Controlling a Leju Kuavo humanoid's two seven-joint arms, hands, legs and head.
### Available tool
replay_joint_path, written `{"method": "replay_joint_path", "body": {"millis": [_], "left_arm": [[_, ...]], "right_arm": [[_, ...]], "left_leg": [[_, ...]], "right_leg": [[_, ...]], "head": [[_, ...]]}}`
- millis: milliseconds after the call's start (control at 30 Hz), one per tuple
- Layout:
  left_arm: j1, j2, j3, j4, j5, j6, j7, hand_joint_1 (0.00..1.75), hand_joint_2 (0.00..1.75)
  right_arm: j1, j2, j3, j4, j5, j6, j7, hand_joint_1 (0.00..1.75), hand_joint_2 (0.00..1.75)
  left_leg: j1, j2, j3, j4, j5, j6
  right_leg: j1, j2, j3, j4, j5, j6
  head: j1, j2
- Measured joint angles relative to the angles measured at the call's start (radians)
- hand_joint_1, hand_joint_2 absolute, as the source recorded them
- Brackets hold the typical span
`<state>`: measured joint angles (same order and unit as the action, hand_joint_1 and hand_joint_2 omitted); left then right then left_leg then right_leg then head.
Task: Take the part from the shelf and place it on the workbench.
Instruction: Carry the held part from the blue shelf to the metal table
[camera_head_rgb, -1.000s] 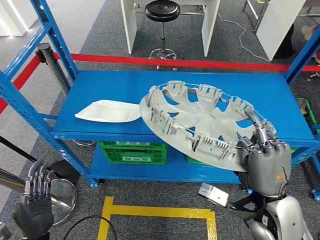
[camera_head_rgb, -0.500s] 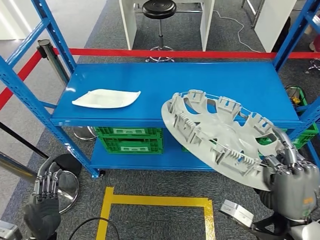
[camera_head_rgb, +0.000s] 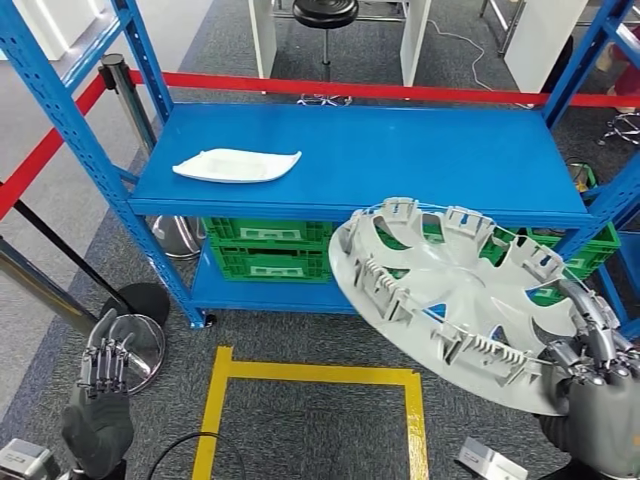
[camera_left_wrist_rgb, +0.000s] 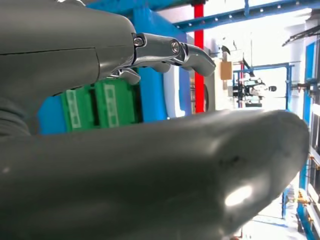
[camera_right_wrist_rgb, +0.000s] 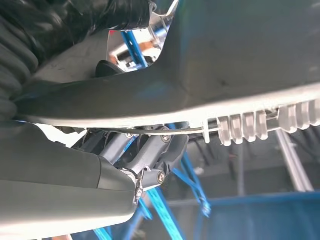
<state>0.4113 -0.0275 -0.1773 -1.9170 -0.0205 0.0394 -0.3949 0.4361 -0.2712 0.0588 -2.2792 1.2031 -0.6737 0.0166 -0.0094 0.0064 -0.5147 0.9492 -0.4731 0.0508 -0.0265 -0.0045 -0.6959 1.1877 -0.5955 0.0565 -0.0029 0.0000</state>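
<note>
Hanging tilted in the air, near and right of the blue shelf (camera_head_rgb: 362, 160), the grey wheel cover (camera_head_rgb: 453, 300) is clamped at its near right rim by the right robot hand (camera_head_rgb: 592, 385). It looks light, stiff and awkwardly broad, with brittle-looking clips; gripping the rim suits it. The left robot hand (camera_head_rgb: 98, 400) hangs low, holding nothing, fingers loosely apart. No writing is legible.
</note>
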Motion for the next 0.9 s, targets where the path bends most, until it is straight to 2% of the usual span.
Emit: {"method": "replay_joint_path", "body": {"millis": [33, 67, 100, 133, 167, 200, 233, 267, 300, 333, 367, 400, 433, 500, 533, 567, 600, 633, 667, 733, 767, 833, 867, 900], "left_arm": [[0.009, 0.001, 0.003, -0.001, 0.009, -0.003, -0.001, 0.0, 0.0], [0.02, 0.002, 0.01, -0.004, 0.02, -0.008, -0.003, 0.0, 0.0], [0.033, 0.004, 0.018, -0.008, 0.029, -0.016, -0.004, 0.0, 0.0], [0.046, 0.005, 0.029, -0.012, 0.037, -0.025, -0.006, 0.0, 0.0], [0.056, 0.005, 0.039, -0.017, 0.04, -0.033, -0.007, 0.0, 0.0], [0.063, 0.006, 0.047, -0.022, 0.043, -0.039, -0.008, 0.0, 0.0], [0.068, 0.006, 0.054, -0.026, 0.042, -0.044, -0.009, 0.0, 0.0], [0.071, 0.007, 0.06, -0.03, 0.042, -0.049, -0.01, 0.0, 0.0], [0.075, 0.006, 0.065, -0.033, 0.041, -0.054, -0.01, 0.0, 0.0], [0.079, 0.006, 0.073, -0.034, 0.04, -0.06, -0.011, 0.0, 0.0], [0.084, 0.004, 0.083, -0.037, 0.039, -0.069, -0.01, 0.0, 0.0], [0.09, 0.001, 0.096, -0.039, 0.038, -0.079, -0.01, 0.0, 0.0], [0.095, -0.003, 0.109, -0.042, 0.037, -0.091, -0.01, 0.0, 0.0], [0.1, -0.013, 0.132, -0.045, 0.034, -0.113, -0.01, 0.0, 0.0], [0.101, -0.017, 0.142, -0.045, 0.032, -0.122, -0.009, 0.0, 0.0], [0.102, -0.022, 0.15, -0.045, 0.03, -0.131, -0.009, 0.0, 0.0], [0.102, -0.026, 0.157, -0.045, 0.028, -0.138, -0.008, 0.0, 0.0], [0.102, -0.032, 0.165, -0.045, 0.026, -0.145, -0.008, 0.0, 0.0], [0.101, -0.037, 0.172, -0.045, 0.024, -0.151, -0.007, 0.0, 0.0], [0.098, -0.049, 0.185, -0.049, 0.02, -0.161, -0.007, 0.0, 0.0], [0.097, -0.054, 0.19, -0.051, 0.02, -0.164, -0.007, 0.0, 0.0], [0.094, -0.063, 0.197, -0.054, 0.018, -0.17, -0.007, 0.0, 0.0], [0.092, -0.067, 0.199, -0.054, 0.018, -0.172, -0.007, 0.0, 0.0], [0.089, -0.071, 0.201, -0.054, 0.018, -0.173, -0.006, 0.0, 0.0]], "right_arm": [[-0.007, 0.001, 0.008, 0.001, 0.011, 0.003, 0.001, 1.75, 1.75], [-0.015, 0.002, 0.018, 0.002, 0.025, 0.008, 0.004, 1.75, 1.75], [-0.026, 0.004, 0.032, 0.004, 0.04, 0.014, 0.009, 1.75, 1.75], [-0.036, 0.006, 0.047, 0.006, 0.052, 0.019, 0.017, 1.75, 1.75], [-0.045, 0.008, 0.059, 0.007, 0.061, 0.022, 0.024, 1.75, 1.75], [-0.052, 0.009, 0.069, 0.008, 0.068, 0.024, 0.03, 1.75, 1.75], [-0.058, 0.01, 0.077, 0.009, 0.071, 0.024, 0.034, 1.75, 1.75], [-0.063, 0.01, 0.084, 0.009, 0.073, 0.024, 0.038, 1.75, 1.75], [-0.068, 0.01, 0.091, 0.01, 0.075, 0.025, 0.04, 1.75, 1.75], [-0.074, 0.01, 0.099, 0.013, 0.076, 0.027, 0.043, 1.75, 1.75], [-0.085, 0.011, 0.11, 0.016, 0.079, 0.03, 0.047, 1.75, 1.75], [-0.098, 0.011, 0.122, 0.02, 0.082, 0.034, 0.051, 1.75, 1.75], [-0.112, 0.011, 0.135, 0.025, 0.084, 0.039, 0.056, 1.75, 1.75], [-0.133, 0.011, 0.156, 0.034, 0.09, 0.045, 0.066, 1.75, 1.75], [-0.14, 0.011, 0.164, 0.038, 0.092, 0.045, 0.07, 1.75, 1.75], [-0.147, 0.011, 0.172, 0.042, 0.093, 0.046, 0.073, 1.75, 1.75], [-0.153, 0.011, 0.178, 0.046, 0.094, 0.046, 0.077, 1.75, 1.75], [-0.158, 0.011, 0.183, 0.049, 0.094, 0.046, 0.08, 1.75, 1.75], [-0.162, 0.011, 0.187, 0.051, 0.094, 0.046, 0.083, 1.75, 1.75], [-0.17, 0.011, 0.192, 0.054, 0.093, 0.046, 0.088, 1.75, 1.75], [-0.173, 0.011, 0.193, 0.056, 0.093, 0.045, 0.09, 1.75, 1.75], [-0.176, 0.011, 0.194, 0.057, 0.091, 0.045, 0.092, 1.75, 1.75], [-0.176, 0.01, 0.194, 0.058, 0.088, 0.045, 0.093, 1.75, 1.75], [-0.177, 0.009, 0.195, 0.058, 0.084, 0.046, 0.093, 1.75, 1.75]], "left_leg": [[-0.001, 0.001, -0.019, 0.005, 0.012, 0.0], [-0.002, 0.003, -0.039, 0.011, 0.023, -0.002], [-0.001, 0.005, -0.061, 0.019, 0.034, -0.004], [-0.001, 0.007, -0.081, 0.029, 0.043, -0.008], [0.0, 0.007, -0.1, 0.039, 0.051, -0.012], [-0.001, 0.006, -0.116, 0.05, 0.059, -0.017], [-0.003, 0.005, -0.128, 0.058, 0.068, -0.021], [-0.004, 0.004, -0.137, 0.063, 0.078, -0.025], [-0.005, 0.003, -0.143, 0.064, 0.089, -0.028], [-0.004, 0.002, -0.15, 0.063, 0.099, -0.031], [-0.002, 0.0, -0.157, 0.067, 0.092, -0.036], [0.0, -0.001, -0.166, 0.085, 0.067, -0.042], [0.002, -0.002, -0.176, 0.123, 0.024, -0.049], [0.007, -0.003, -0.197, 0.246, -0.077, -0.059], [0.008, -0.003, -0.203, 0.304, -0.108, -0.062], [0.009, -0.003, -0.198, 0.338, -0.116, -0.062], [0.009, -0.003, -0.178, 0.336, -0.105, -0.06], [0.008, -0.004, -0.142, 0.298, -0.082, -0.054], [0.005, -0.005, -0.094, 0.235, -0.06, -0.044], [-0.002, -0.007, -0.01, 0.106, -0.048, -0.024], [-0.006, -0.008, 0.012, 0.068, -0.051, -0.018], [-0.012, -0.008, 0.017, 0.038, -0.045, -0.014], [-0.011, -0.006, 0.016, 0.028, -0.033, -0.012], [-0.008, -0.004, 0.012, 0.018, -0.021, -0.007]], "right_leg": [[0.0, 0.0, -0.001, 0.054, -0.018, 0.003], [0.0, 0.0, 0.01, 0.086, -0.011, 0.005], [-0.001, 0.0, 0.035, 0.085, 0.015, 0.007], [-0.003, 0.0, 0.078, 0.05, 0.045, 0.009], [-0.005, 0.001, 0.131, -0.014, 0.056, 0.011], [-0.005, 0.003, 0.189, -0.092, 0.053, 0.011], [-0.005, 0.005, 0.23, -0.155, 0.037, 0.008], [-0.003, 0.007, 0.254, -0.195, 0.021, 0.004], [0.001, 0.007, 0.259, -0.21, 0.018, -0.003], [0.0, 0.006, 0.247, -0.209, 0.023, -0.009], [-0.001, 0.004, 0.238, -0.207, 0.032, -0.015], [-0.002, 0.003, 0.226, -0.206, 0.041, -0.023], [-0.004, 0.001, 0.214, -0.205, 0.05, -0.03], [0.0, -0.003, 0.193, -0.198, 0.066, -0.042], [0.002, -0.005, 0.179, -0.194, 0.074, -0.044], [0.005, -0.007, 0.164, -0.188, 0.081, -0.046], [0.007, -0.008, 0.148, -0.183, 0.088, -0.047], [0.009, -0.009, 0.134, -0.177, 0.093, -0.047], [0.01, -0.009, 0.123, -0.172, 0.097, -0.047], [0.012, -0.011, 0.11, -0.166, 0.108, -0.042], [0.01, -0.012, 0.106, -0.166, 0.115, -0.037], [0.006, -0.013, 0.1, -0.171, 0.132, -0.023], [0.005, -0.011, 0.095, -0.17, 0.129, -0.018], [0.006, -0.008, 0.085, -0.16, 0.112, -0.014]], "head": [[0.0, 0.0], [0.0, 0.0], [0.0, 0.0], [0.0, 0.0], [0.0, 0.0], [0.001, 0.0], [0.002, 0.0], [0.003, 0.0], [0.004, 0.0], [0.004, 0.0], [0.004, 0.0], [0.002, 0.0], [-0.001, 0.0], [-0.007, 0.0], [-0.008, 0.0], [-0.008, 0.0], [-0.009, 0.0], [-0.009, 0.0], [-0.009, 0.0], [-0.008, 0.0], [-0.008, 0.0], [-0.008, 0.0], [-0.008, 0.0], [-0.007, 0.0]]}}
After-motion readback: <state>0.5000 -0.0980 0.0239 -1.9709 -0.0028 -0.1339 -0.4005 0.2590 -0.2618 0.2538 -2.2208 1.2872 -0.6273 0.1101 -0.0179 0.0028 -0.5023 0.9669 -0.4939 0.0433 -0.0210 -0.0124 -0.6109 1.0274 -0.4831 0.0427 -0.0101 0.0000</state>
